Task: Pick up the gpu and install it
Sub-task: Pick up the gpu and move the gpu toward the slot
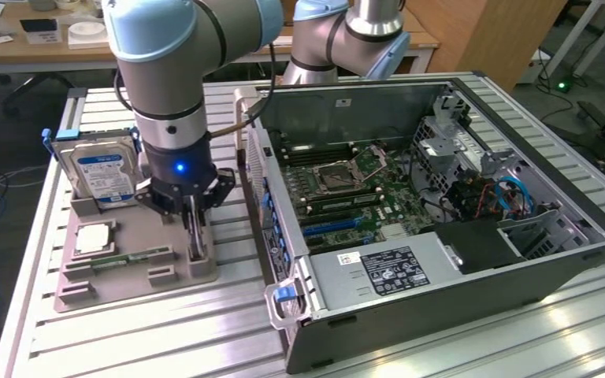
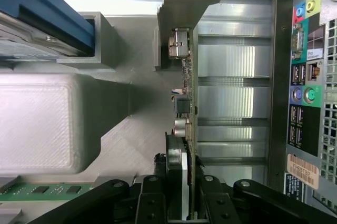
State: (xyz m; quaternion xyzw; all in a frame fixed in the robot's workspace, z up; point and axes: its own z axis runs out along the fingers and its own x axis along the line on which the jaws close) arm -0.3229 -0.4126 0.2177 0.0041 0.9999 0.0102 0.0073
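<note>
Gpu [image 2: 188,92] stands on edge in a slot of the grey plastic tray [image 1: 124,287], which lies on a ribbed metal table [image 1: 176,339]. Beside the tray, toward the exterior view's right, an open computer case [image 1: 439,307] rests on the same table with its board showing. Behind the table are wooden desks [image 1: 471,31] and a floor with loose cables. The tray also carries an upright hard drive [image 1: 103,169] with a blue and white label, and a green memory stick [image 1: 135,257] standing on its long edge.

The gpu is upright on its long edge. Its long axis runs alongside the nearest wall of the computer case, from the tray's far side toward its near side. Its silver bracket [image 2: 187,3] is at the end farther from my fingers, close to the hard drive's holder.

My arm [image 1: 171,87] comes straight down over the tray. My gripper [image 2: 181,182] is clamped on the gpu near one end, a finger against each flat face. The gpu sits down in the tray.
</note>
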